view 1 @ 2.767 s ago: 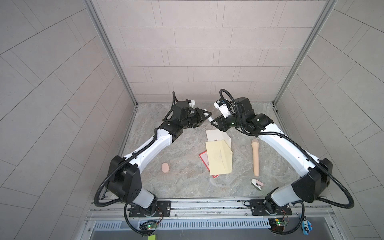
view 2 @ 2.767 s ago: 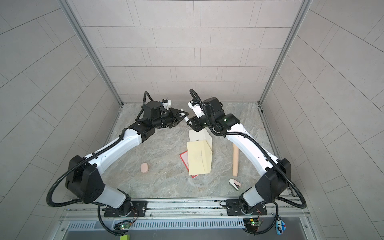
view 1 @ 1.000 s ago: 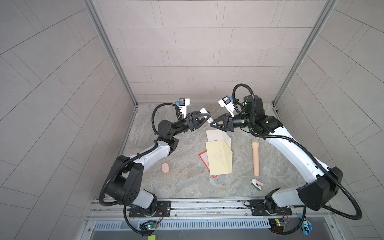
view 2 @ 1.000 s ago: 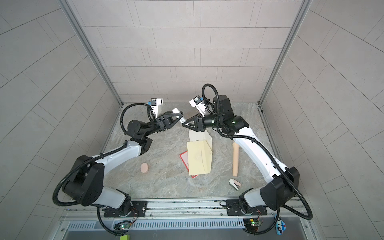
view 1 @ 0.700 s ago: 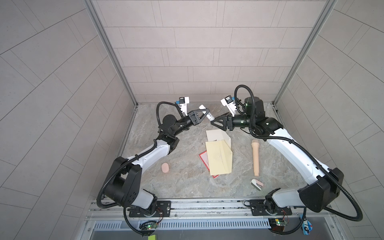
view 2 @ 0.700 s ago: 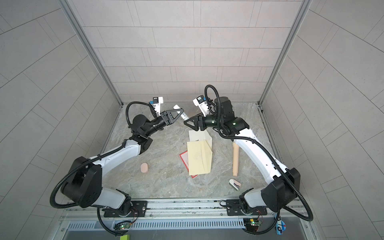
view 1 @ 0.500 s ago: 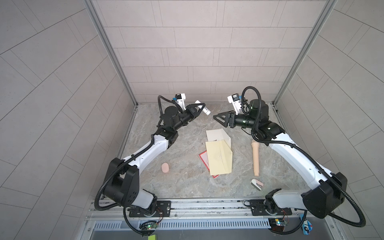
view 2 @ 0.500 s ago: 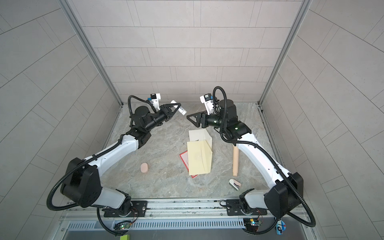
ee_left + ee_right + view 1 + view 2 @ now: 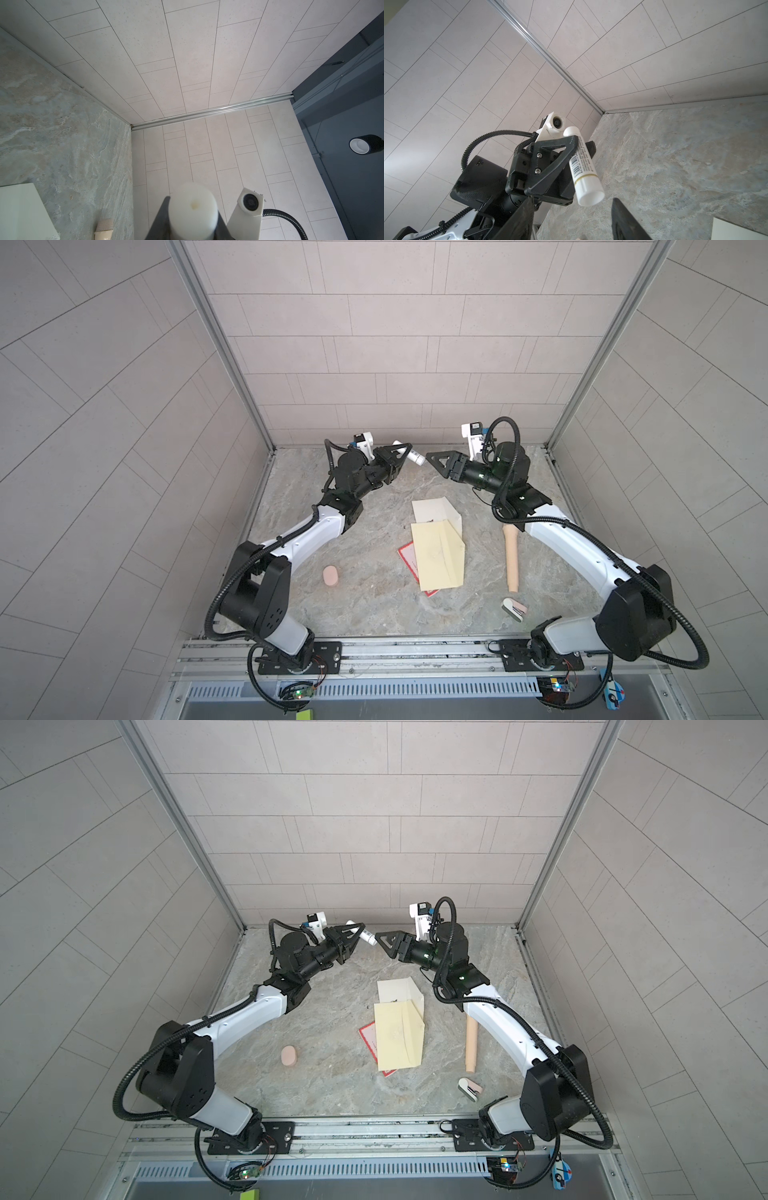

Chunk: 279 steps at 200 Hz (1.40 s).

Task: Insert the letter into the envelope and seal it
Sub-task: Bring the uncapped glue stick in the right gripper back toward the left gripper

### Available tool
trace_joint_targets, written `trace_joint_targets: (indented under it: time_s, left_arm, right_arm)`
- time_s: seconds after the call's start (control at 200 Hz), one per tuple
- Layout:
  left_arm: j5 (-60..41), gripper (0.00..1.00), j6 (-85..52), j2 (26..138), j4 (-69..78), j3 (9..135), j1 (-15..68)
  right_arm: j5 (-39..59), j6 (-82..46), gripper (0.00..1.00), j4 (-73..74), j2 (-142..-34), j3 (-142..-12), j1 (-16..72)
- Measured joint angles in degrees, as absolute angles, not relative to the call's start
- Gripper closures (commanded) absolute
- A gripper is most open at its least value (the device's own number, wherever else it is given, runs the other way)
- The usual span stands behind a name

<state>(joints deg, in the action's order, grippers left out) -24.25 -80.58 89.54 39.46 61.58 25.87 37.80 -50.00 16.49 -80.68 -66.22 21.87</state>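
Yellow paper (image 9: 438,560) flat near worktop (image 9: 374,605) centre, covering most of red-edged card (image 9: 408,562), which pokes out at paper's 8 o'clock. Pink oval (image 9: 331,576) at 8 o'clock, well apart. Beige rod (image 9: 511,558) at 3 o'clock, lying along 12–6 line. Small white-pink item (image 9: 514,609) at 5 o'clock, near rod's end. White barcoded tube (image 9: 583,166) at 12 o'clock, off worktop.

Marbled grey and beige veining is running across the tabletop (image 9: 374,610), and pale grey tiled walls (image 9: 395,344) are enclosing it. The left arm (image 9: 307,535) and right arm (image 9: 573,547) are showing white shells with black joints. The black left gripper (image 9: 581,142) is holding a white glue stick (image 9: 583,168) bearing a black barcode and a thin yellow band. At centre, a pale yellow paper (image 9: 438,560) is overlapping an off-white cream envelope (image 9: 434,508) at its twelve o'clock and a red-bordered card (image 9: 407,562). A peach oval (image 9: 331,576) is lying at the table's eight o'clock and a beige cylinder (image 9: 512,560) at three o'clock
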Motion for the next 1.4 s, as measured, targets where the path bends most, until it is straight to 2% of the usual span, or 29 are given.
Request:
trace_joint_targets:
  time_s: [0.23, 0.605, 0.761, 1.396]
  left_arm:
    - [-24.1, 1.00, -81.9, 90.5, 42.4, 62.3, 27.1]
    - [-24.2, 1.00, -81.8, 92.5, 42.9, 63.5, 28.5]
    - [-24.1, 1.00, -81.8, 92.9, 43.3, 63.7, 28.8]
    - [-24.0, 1.00, -81.6, 94.2, 43.8, 63.8, 29.7]
  right_arm:
    - [36.3, -53.0, 0.43, 20.0, -83.0, -65.7, 21.9]
    - [36.4, -59.1, 0.54, 27.4, -85.6, -65.2, 22.1]
    - [36.8, -61.0, 0.54, 29.8, -86.2, -65.2, 22.1]
    - [36.8, -63.1, 0.65, 32.4, -86.6, -62.3, 22.6]
